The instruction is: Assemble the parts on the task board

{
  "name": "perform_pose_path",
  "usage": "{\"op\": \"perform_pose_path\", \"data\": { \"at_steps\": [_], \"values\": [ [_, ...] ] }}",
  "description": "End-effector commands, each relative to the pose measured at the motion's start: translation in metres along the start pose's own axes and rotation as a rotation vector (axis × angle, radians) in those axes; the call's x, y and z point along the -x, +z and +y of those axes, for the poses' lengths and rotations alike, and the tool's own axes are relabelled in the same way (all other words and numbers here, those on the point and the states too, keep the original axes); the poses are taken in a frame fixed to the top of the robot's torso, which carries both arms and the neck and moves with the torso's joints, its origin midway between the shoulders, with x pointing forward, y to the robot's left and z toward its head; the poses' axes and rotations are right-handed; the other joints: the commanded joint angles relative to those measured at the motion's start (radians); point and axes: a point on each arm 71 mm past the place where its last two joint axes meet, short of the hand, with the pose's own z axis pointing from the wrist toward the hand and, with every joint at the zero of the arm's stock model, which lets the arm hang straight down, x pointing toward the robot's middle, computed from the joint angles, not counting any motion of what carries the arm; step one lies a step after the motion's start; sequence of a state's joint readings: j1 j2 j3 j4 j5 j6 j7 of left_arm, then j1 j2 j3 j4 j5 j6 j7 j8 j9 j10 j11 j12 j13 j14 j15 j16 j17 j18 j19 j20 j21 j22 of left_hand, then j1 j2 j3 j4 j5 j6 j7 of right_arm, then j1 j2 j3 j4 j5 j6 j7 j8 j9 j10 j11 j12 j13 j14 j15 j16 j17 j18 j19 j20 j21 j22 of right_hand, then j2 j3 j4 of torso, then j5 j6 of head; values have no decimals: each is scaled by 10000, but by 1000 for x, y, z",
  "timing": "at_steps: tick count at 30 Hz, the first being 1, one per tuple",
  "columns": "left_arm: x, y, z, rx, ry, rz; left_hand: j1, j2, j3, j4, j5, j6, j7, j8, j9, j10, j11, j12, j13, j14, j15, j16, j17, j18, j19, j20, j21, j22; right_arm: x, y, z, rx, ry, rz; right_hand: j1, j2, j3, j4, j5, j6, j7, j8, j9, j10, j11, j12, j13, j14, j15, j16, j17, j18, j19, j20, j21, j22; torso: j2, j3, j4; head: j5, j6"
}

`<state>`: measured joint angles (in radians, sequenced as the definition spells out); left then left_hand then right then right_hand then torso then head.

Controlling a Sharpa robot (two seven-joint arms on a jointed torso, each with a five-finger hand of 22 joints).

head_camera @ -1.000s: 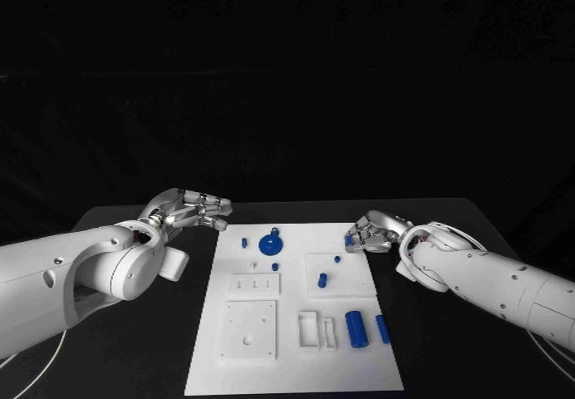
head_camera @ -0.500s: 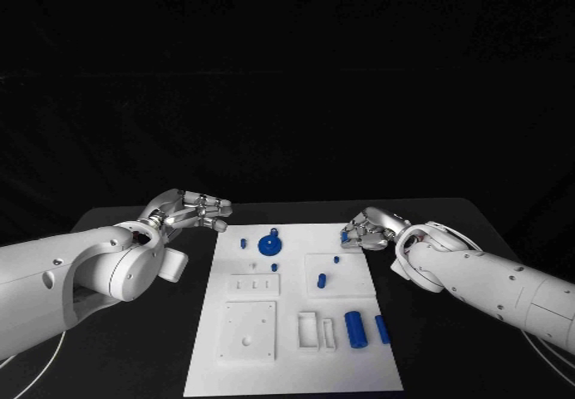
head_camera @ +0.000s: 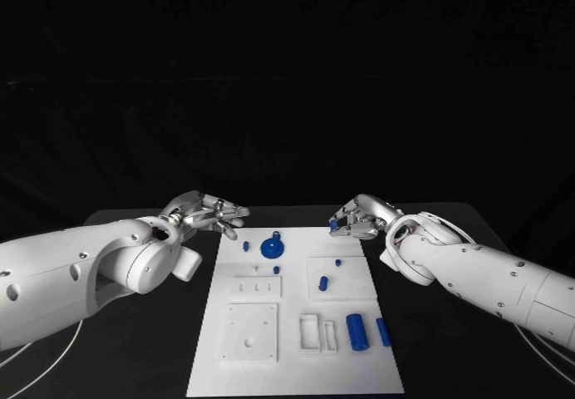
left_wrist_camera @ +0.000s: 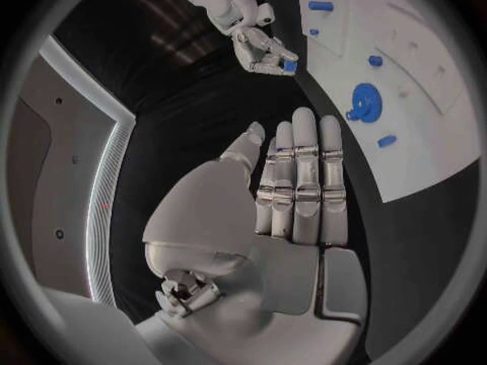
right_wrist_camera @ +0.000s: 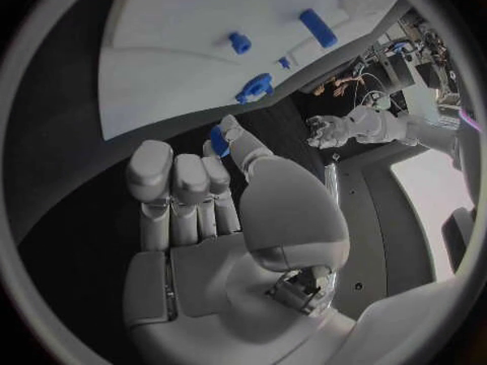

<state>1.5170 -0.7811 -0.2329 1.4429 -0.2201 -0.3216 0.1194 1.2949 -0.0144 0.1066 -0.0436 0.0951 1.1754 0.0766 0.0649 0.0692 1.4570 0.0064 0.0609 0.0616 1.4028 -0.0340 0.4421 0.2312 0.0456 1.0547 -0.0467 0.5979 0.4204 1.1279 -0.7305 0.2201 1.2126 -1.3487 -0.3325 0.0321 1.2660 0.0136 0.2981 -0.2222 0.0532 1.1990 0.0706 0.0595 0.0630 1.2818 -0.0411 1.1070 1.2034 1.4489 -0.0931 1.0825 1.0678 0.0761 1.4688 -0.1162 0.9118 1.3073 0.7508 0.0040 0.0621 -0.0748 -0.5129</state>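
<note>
Right hand [head_camera: 357,221] pinches a small blue part [head_camera: 334,224], axis unclear, above the task board [head_camera: 300,366]; left hand [head_camera: 206,214] spread, empty

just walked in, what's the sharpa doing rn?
It is assembling blue parts on the white task board. The right hand pinches a small blue part above the board's far right corner. The left hand hovers off the far left corner, fingers straight, holding nothing. On the board lie a blue gear, a blue cylinder and several small blue pegs; the white block near the front shows open holes.
</note>
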Motion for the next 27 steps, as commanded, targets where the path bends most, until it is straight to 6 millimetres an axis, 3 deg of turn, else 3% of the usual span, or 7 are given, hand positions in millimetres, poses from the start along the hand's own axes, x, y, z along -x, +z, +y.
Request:
{"op": "perform_pose_path", "data": {
  "at_steps": [1,4,15,16,18,27],
  "values": [
    [-8,7,-2,997,1082,738,-257,-35,-214,353,-301,-90,-51,-14,-20,384,-82,19,27,69,-66,402,243,-164,187,-97,102,56,-4,4,12,-498,-492,186,34,19,-9,38,-48,842,-258,45,42,71,7,49,18,-4,-82,14,7,-125,73,-63,39,1106,-137,-18,-35,172,-34],
    [-15,16,-5,1490,1624,931,-259,-87,-488,819,-378,-91,-45,-8,-17,469,-77,36,42,-190,-81,877,536,-223,195,-146,155,88,-11,9,30,-495,-592,323,20,-12,99,50,-48,830,-247,45,42,72,8,11,39,7,-83,-24,18,-123,70,-65,3,1099,-208,-31,-34,264,-64],
    [-44,35,-9,2621,2750,1550,-966,-414,-880,1706,-471,-701,131,-26,-58,267,81,23,35,-425,27,863,509,-235,106,-72,20,13,-34,16,73,-352,-666,634,-48,-126,416,32,-43,877,-240,45,45,147,9,19,148,37,-79,-65,73,-110,95,-54,-23,1098,-326,-71,-6,447,-142],
    [-47,36,-9,2688,2821,1577,-1044,-463,-875,1807,-472,-716,135,-21,-56,251,90,22,35,-422,33,852,501,-234,114,-69,8,6,-36,16,76,-320,-687,669,-48,-129,422,31,-43,880,-241,46,45,153,8,24,155,39,-81,-64,76,-110,97,-55,-24,1099,-328,-73,-3,452,-145],
    [-51,38,-9,2809,2951,1619,-994,-776,-500,2284,-472,-734,141,-2,-47,216,102,39,46,-382,41,787,446,-217,175,-49,-96,-57,-40,16,82,-270,-719,733,-52,-137,438,29,-43,887,-239,47,46,165,9,32,168,38,-80,-72,75,-113,101,-55,-7,1104,-343,-81,-2,459,-164],
    [-62,43,-11,3107,3327,1668,-1201,-1131,-232,2879,-473,-718,144,-14,-52,75,157,35,45,-399,62,744,413,-219,191,-27,-174,-67,-52,17,103,-42,-689,917,-75,-157,526,27,-38,886,-237,45,46,175,11,24,193,41,-78,-95,70,-108,105,-52,-23,1100,-324,-73,-2,422,-139]
  ]
}}
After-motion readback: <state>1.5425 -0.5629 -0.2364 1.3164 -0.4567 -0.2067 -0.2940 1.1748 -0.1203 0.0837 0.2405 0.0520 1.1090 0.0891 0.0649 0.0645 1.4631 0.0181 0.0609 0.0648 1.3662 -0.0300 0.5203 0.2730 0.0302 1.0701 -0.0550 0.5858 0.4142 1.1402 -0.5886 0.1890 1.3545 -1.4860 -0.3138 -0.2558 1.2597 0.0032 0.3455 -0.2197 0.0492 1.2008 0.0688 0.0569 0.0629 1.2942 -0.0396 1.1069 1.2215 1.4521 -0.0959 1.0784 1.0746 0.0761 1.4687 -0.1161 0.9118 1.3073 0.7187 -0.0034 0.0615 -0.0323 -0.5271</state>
